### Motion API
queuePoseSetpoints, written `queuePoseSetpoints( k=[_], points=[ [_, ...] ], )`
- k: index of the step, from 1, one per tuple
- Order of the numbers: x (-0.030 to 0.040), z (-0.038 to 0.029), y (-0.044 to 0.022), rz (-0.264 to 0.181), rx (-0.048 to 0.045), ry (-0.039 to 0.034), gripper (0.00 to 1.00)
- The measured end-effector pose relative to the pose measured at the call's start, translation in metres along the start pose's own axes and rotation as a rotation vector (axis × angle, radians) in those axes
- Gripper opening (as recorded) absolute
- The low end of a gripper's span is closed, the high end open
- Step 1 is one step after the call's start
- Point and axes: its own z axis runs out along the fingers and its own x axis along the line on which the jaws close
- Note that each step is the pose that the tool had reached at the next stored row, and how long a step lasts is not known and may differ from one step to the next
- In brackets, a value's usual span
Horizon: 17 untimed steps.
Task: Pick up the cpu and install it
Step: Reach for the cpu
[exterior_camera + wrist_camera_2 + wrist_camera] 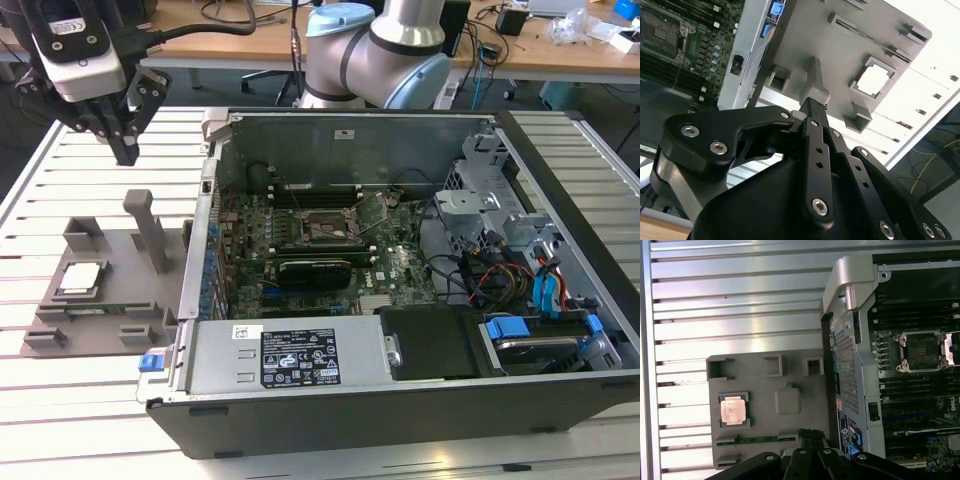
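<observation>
The cpu (80,278) is sitting flat in its square pocket on the grey holder (110,250). The holder lies on the slatted table (60,400) just beside the open computer case (400,405), on the exterior view's left. Nothing's touching the chip.

Heads up: in the second wrist view glare washes it out to a plain white square. The first wrist view shows its metal top fine.

A memory stick (757,439) lies in a slot near it on the same holder, mostly sunk in, so you only get a thin green edge. An upright post (150,228) stands on the holder between the cpu and the case wall.

The pocket has low corner walls around the chip and open air straight above it. Inside the case the socket (325,231) sits mid-board. The cables and drive bays are bunched off to the exterior view's right, apart from it.

The gripper (127,152) hangs in the air on the holder's side of the table, pointing down and well apart from the cpu. Its fingers are pinched together with nothing between them. Its body is cut off at the top edge of the exterior view. The arm (400,50) has its big joint behind the case.
</observation>
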Motion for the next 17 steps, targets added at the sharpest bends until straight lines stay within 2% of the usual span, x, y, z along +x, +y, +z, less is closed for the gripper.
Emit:
queuePoseSetpoints(
  k=[17],
  points=[
    [0.0182,-0.0001,-0.0014,0.000,0.0000,0.0001,0.11]
  ],
)
